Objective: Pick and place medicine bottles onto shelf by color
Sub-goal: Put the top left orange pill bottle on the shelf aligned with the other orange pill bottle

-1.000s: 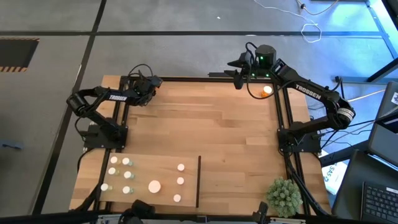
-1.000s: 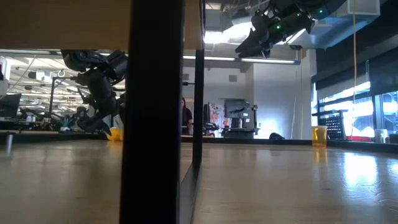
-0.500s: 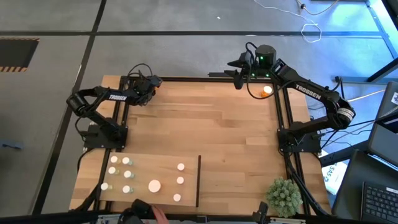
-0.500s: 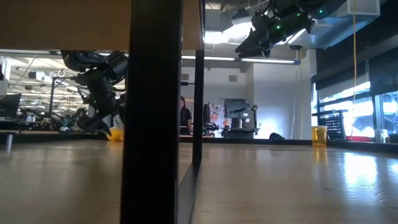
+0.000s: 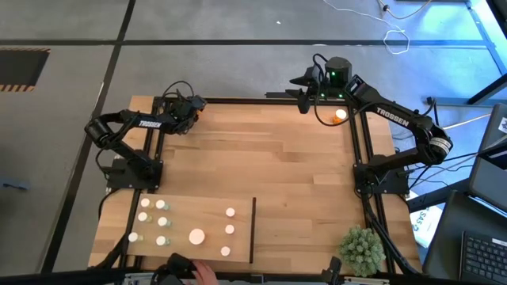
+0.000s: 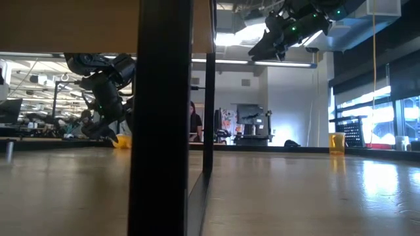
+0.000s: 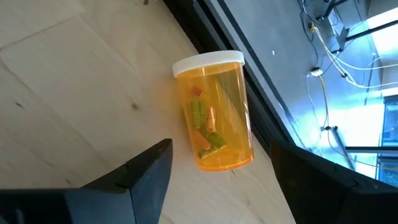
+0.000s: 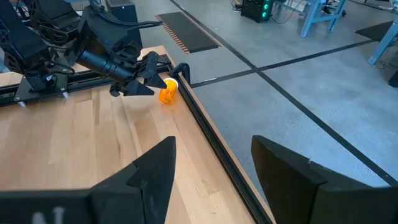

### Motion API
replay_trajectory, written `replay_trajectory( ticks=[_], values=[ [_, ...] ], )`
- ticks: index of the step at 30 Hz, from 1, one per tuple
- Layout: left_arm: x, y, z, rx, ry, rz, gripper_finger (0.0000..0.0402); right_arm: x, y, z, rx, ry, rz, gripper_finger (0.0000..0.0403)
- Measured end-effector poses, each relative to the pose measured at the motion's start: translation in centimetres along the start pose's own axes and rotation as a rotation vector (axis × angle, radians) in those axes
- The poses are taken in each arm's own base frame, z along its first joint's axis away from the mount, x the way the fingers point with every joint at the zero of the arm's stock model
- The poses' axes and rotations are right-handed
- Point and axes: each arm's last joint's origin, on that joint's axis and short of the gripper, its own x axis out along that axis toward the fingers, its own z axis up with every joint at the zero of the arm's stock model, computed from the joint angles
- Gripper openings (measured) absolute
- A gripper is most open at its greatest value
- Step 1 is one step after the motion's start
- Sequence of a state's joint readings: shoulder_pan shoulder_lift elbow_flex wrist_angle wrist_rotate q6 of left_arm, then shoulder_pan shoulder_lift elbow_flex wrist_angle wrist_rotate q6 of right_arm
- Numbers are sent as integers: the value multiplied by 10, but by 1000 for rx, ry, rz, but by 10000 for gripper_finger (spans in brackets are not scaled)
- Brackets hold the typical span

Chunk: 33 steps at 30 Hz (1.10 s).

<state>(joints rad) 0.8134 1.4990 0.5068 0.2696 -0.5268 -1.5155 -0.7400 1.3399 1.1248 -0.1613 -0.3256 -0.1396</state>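
The left gripper (image 5: 192,105) hangs at the table's (image 5: 261,162) far left corner, fingers spread and empty, over an orange bottle (image 7: 216,111) standing beside the black frame rail (image 7: 249,81). The right gripper (image 5: 303,89) hovers at the far right edge, open and holding nothing, next to another orange bottle (image 5: 341,114). At the near left, the shelf (image 5: 182,218) carries white-capped bottles (image 5: 153,222) left of its dark divider (image 5: 253,229), which blocks much of the low view. A spiky plant (image 5: 361,248) sits at the near right corner. A hand (image 5: 204,273) shows at the near edge.
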Motion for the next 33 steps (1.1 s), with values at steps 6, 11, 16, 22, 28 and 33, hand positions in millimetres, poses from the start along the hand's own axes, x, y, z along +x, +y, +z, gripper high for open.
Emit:
replay_trajectory(
  ticks=[6,11,16,22,28,33],
  values=[
    [0,0,0,7,-3,0,263,0,0,0,0,0,0,213],
    [0,1,0,60,-4,10,263,0,0,0,0,0,0,213],
    [1,1,0,64,-26,9,263,0,0,0,0,0,0,213],
    [11,-4,-8,18,-36,-27,263,0,0,0,0,0,0,213],
    [15,-8,-10,22,-51,-28,263,0,0,0,0,0,0,213],
    [15,-7,-10,21,-48,-21,263,0,0,0,0,0,0,213]
  ],
)
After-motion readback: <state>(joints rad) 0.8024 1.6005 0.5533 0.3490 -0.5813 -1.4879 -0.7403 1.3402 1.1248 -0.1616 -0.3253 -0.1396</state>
